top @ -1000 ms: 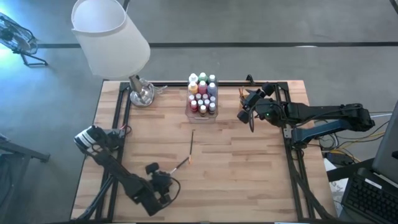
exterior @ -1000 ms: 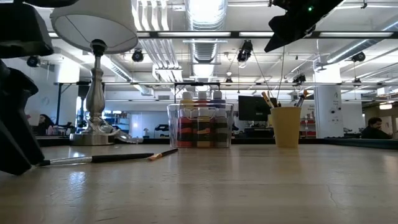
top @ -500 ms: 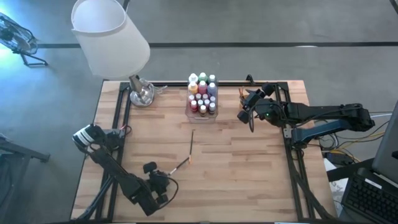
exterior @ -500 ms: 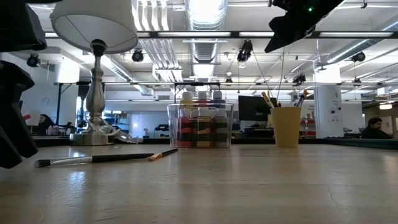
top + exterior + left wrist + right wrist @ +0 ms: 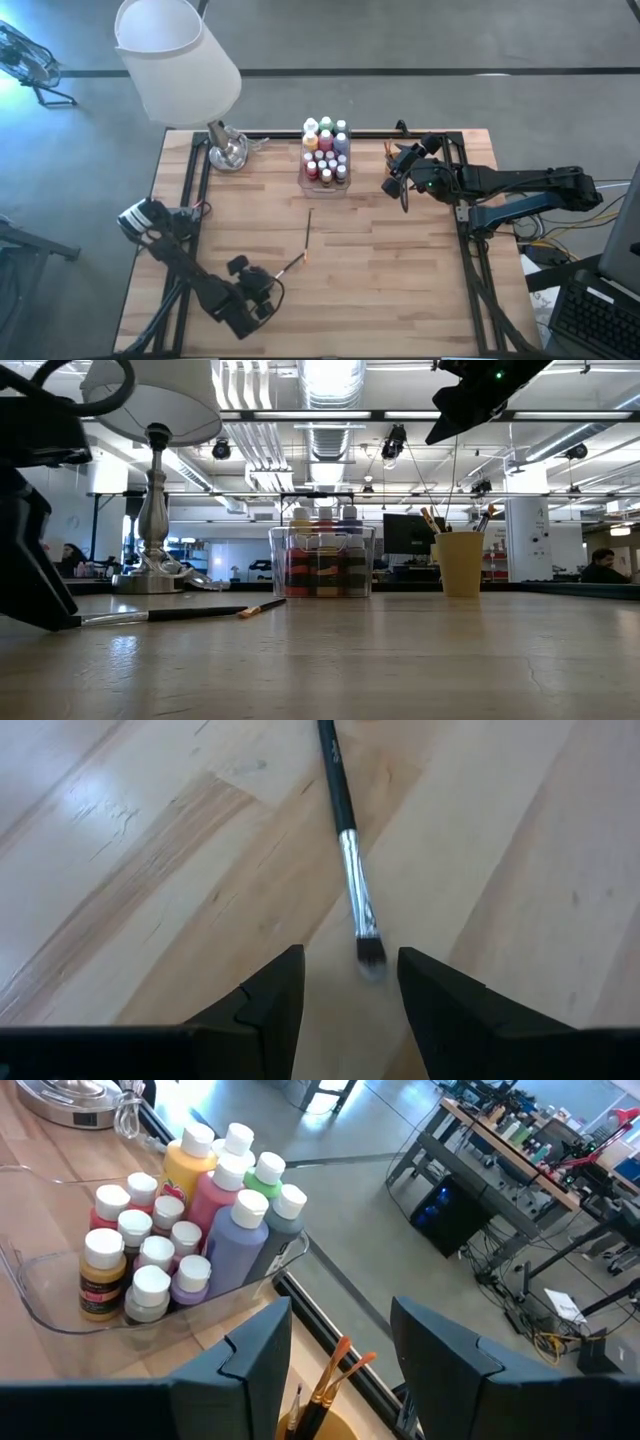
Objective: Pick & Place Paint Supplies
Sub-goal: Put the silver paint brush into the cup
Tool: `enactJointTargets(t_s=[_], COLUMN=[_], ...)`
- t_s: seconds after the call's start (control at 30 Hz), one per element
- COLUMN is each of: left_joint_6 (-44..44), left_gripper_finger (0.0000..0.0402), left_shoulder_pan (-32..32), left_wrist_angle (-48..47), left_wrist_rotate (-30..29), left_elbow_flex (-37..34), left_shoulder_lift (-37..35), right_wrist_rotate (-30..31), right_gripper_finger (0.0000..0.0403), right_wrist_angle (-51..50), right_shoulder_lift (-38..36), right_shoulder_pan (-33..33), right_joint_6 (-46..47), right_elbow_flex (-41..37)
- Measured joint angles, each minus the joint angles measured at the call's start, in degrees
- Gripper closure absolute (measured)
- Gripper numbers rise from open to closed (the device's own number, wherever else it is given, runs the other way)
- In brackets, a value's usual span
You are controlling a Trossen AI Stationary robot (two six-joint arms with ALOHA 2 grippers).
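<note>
left gripper point(image 5: 350, 985) low at the table's near left, fingers spread, empty; the bristle tip of a paintbrush point(image 5: 345, 840) lies on the wood just ahead of the gap, not touched. right gripper point(image 5: 340, 1355) hangs above a yellow cup point(image 5: 460, 563), fingers apart, empty. paint bottles point(image 5: 326, 150) stand in a clear box point(image 5: 40, 1305) at the far edge.

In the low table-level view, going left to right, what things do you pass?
Left claw → lamp → paintbrush on the table → clear box of paint bottles → yellow cup with brushes.
</note>
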Motion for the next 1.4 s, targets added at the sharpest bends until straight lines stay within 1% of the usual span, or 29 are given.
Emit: enactJointTargets(t_s=[0.17,0.37,0.57,0.8,0.9,1.03,1.07,1.23,1.4], left_joint_6=[3.35,3.4,1.31,1.22,1.18,1.11,0.89,-0.71,-1.48], left_gripper_finger=[0.0232,0.0241,0.0275,0.0313,0.0339,0.0386,0.0391,0.0397,0.0399], left_shoulder_pan=[1.43,2.43,2.43,2.43,2.43,2.47,2.47,2.62,2.74], left_wrist_angle=[2.98,3.37,3.8,3.69,3.78,3.67,3.64,3.44,0.17], left_wrist_rotate=[0.55,2.26,3.27,4.22,4.75,5.74,5.94,6.32,8.22], left_elbow_flex=[-0.04,-0.02,-0.76,-1.31,-1.6,-1.65,-1.65,-1.76,-2.23], left_shoulder_lift=[0.0,-0.07,-0.2,-0.24,-0.31,-0.28,-0.29,-1.33,-5.9], right_wrist_rotate=[0.0,0.0,0.01,0.02,0.02,0.02,0.02,-0.06,-3.64], right_gripper_finger=[0.0234,0.0233,0.024,0.0252,0.0257,0.0264,0.0265,0.0261,0.0247], right_wrist_angle=[0.0,-0.07,-0.23,-0.24,-0.24,-0.24,-0.24,-0.22,-0.11], right_shoulder_lift=[0.0,0.0,0.0,0.0,0.0,0.02,0.02,0.02,0.02], right_shoulder_pan=[0.0,0.0,0.0,0.0,0.0,0.0,0.0,0.0,-0.02], right_joint_6=[-0.01,0.04,0.09,0.0,-0.01,-0.03,-0.03,-1.69,-5.51], right_elbow_flex=[0.0,0.0,-0.01,-0.02,-0.02,-0.02,-0.02,-0.02,-0.02])
